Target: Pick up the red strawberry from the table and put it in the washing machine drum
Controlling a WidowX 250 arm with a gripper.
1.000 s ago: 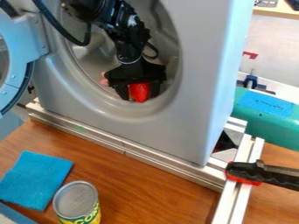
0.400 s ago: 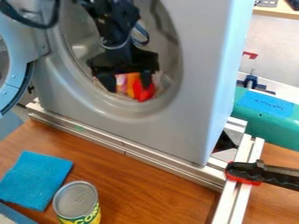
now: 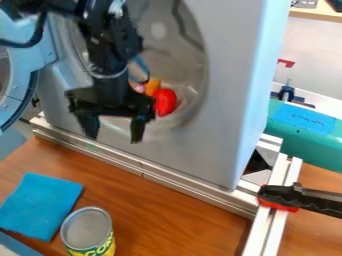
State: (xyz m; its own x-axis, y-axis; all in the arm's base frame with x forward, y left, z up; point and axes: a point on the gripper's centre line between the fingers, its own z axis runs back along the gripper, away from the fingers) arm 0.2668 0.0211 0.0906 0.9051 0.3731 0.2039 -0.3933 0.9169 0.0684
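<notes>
The pincer (image 3: 114, 139) gapes beside a red object (image 3: 166, 102); a can (image 3: 87, 230) bears lettering.

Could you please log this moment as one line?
tool: open, empty, in front of machine | red item: inside machine | blue cloth, can: on table

Even, fairly bright light; pale glare inside the drum (image 3: 158, 29); the arm (image 3: 110, 45) looks softly blurred.
</notes>
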